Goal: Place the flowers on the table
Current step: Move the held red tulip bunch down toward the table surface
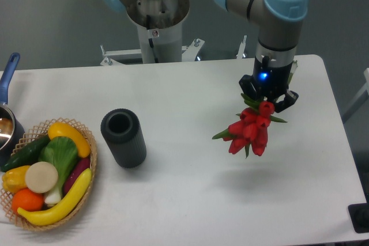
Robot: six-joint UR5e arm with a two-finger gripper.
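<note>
a black two-finger claw grips a small bunch of red tulip-like flowers above the smooth white desk. lower gently, then release once the blooms rest flat.

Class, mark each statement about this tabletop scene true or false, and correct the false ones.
1. The two-finger gripper holds the bunch of red flowers. True.
2. The flowers lie flat on the white table. False: they hang above it, casting a shadow.
3. The black cylinder stands upright, open end up. True.
4. The wicker basket sits right of the cylinder. False: it sits left.
</note>
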